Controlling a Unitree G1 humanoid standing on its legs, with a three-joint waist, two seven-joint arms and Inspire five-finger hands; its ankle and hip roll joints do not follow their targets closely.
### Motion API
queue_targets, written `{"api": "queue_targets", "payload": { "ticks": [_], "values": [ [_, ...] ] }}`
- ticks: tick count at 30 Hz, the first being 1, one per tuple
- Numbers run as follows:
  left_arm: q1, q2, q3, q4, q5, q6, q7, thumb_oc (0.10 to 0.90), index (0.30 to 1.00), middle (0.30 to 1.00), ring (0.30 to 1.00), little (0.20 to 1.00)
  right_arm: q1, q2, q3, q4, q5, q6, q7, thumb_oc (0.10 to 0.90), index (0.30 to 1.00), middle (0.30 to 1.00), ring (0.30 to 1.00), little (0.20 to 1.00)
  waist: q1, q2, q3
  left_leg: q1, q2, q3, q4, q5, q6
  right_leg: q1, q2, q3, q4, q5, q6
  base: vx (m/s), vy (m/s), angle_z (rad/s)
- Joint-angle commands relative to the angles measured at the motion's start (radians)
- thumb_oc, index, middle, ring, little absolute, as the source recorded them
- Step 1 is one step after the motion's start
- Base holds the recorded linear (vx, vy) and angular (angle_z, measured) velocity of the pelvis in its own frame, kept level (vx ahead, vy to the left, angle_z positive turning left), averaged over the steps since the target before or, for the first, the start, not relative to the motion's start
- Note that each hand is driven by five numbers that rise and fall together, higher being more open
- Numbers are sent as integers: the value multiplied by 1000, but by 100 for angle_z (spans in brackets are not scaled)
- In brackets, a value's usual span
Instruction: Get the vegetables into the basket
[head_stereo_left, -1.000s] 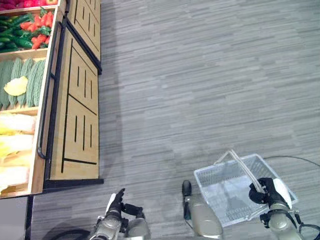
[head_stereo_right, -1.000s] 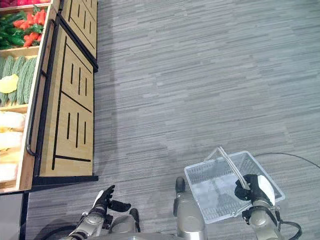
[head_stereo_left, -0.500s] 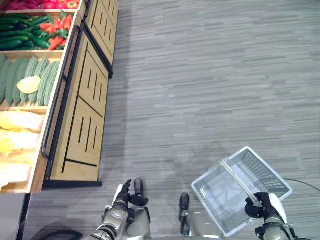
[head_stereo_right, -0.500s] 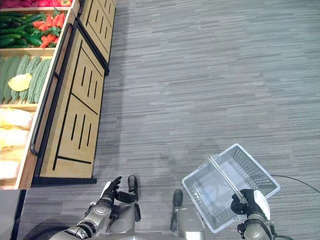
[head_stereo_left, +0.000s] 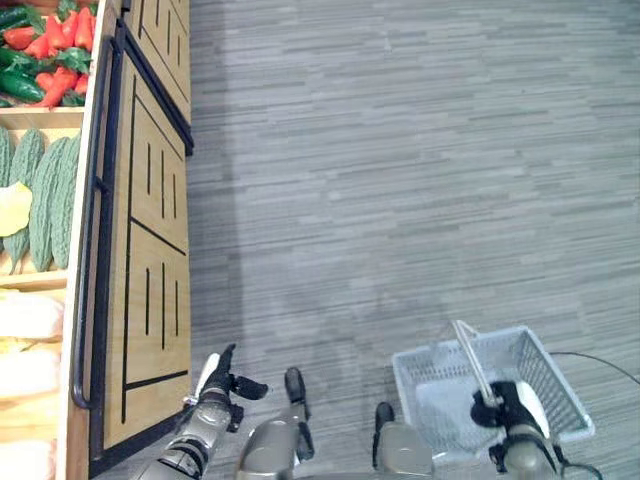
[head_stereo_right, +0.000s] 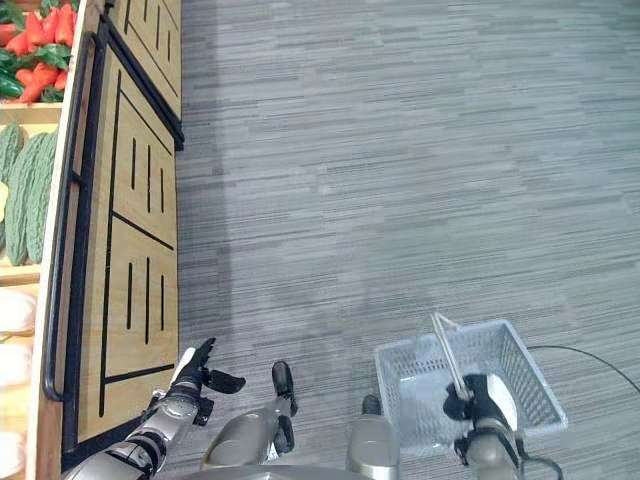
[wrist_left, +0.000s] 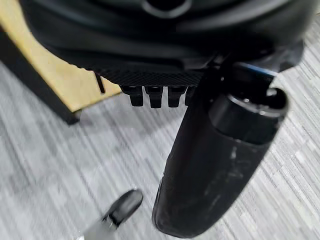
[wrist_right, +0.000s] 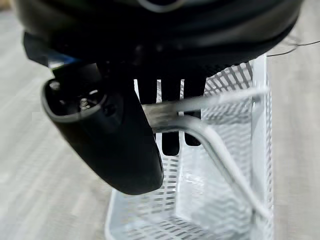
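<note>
My right hand (head_stereo_left: 512, 410) grips the basket (head_stereo_left: 555, 390) handle at 5 o'clock. My left hand (head_stereo_left: 215, 385) is released at 7. Vegetables (head_stereo_left: 45, 195) lie in the shelf (head_stereo_left: 140, 230) at 9.

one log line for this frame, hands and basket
right hand: shut on basket handle | left hand: open, empty, by produce stand | basket: empty

Grey striped floor (head_stereo_left: 400, 180) carries a wooden produce stand (head_stereo_left: 140, 240) along its left side — slatted panels with a black rail. Its compartments hold red and green peppers (head_stereo_left: 45, 55), ridged green gourds (head_stereo_left: 40, 200) and pale yellow vegetables (head_stereo_left: 25, 345) — the peppers together in one compartment
</note>
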Motion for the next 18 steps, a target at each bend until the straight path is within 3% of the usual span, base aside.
{"api": "queue_targets", "payload": {
  "ticks": [1, 3, 4, 8, 9, 12, 14, 18],
  "values": [
    [18, -37, 42, 2, -19, -19, 21, 900, 1000, 1000, 1000, 1000, 58, -83, -9, -79, 4, -43, -56, 400, 300, 300, 300, 300, 0, 29, 20, 40, 81, -39, 47, -89, -102, -22, 14, 13, -9, 151, 33, 226, 206, -10],
    [15, -34, 54, 11, -28, -18, 30, 900, 1000, 1000, 1000, 1000, 60, -81, -7, -80, 5, -48, -62, 400, 300, 300, 300, 300, -14, 38, 31, 74, 80, -51, 41, -99, -110, -80, 47, -4, -44, 104, 18, 270, 33, 6],
    [10, -36, 65, 43, -26, -12, 29, 900, 1000, 1000, 1000, 1000, 58, -78, -3, -80, 12, -53, -65, 400, 300, 300, 300, 300, -31, 31, 39, 99, 71, -69, 44, -118, -121, -118, 71, 4, -143, 83, 14, 337, -73, 30],
    [10, -55, 75, 67, -15, -8, 25, 900, 1000, 1000, 1000, 1000, 85, -84, -5, -95, 10, -54, -62, 400, 300, 300, 300, 300, -83, 23, 43, 171, 44, -137, 64, -171, -135, -156, 101, 64, -327, 131, 31, 374, -99, 77],
    [25, -69, 79, 75, -8, -9, 19, 900, 1000, 1000, 1000, 1000, 114, -88, -15, -94, 4, -51, -52, 400, 300, 300, 300, 300, -112, 24, 37, 219, 33, -183, 67, -199, -140, -186, 118, 90, -379, 156, 38, 504, -170, 69],
    [58, -87, 74, 70, -13, -13, 12, 900, 1000, 1000, 1000, 1000, 141, -103, -26, -67, 3, -45, -33, 400, 300, 300, 300, 300, -129, 35, 21, 260, 28, -257, 96, -219, -150, -177, 135, 123, -326, 161, 24, 349, -186, 135],
    [80, -92, 73, 65, -19, -11, 8, 900, 1000, 1000, 1000, 1000, 139, -115, -31, -57, -1, -43, -26, 400, 300, 300, 300, 300, -127, 42, 14, 271, 40, -270, 121, -219, -159, -175, 138, 95, -285, 149, 10, 253, -207, 117],
    [104, -118, 78, 67, -50, -2, 13, 900, 1000, 1000, 1000, 1000, 174, -175, -54, -72, -2, -50, -22, 400, 300, 300, 300, 300, -113, 65, -10, 227, 70, -361, 218, -136, -204, -133, 155, 49, -195, 75, -52, 254, -330, 63]
  ]
}}
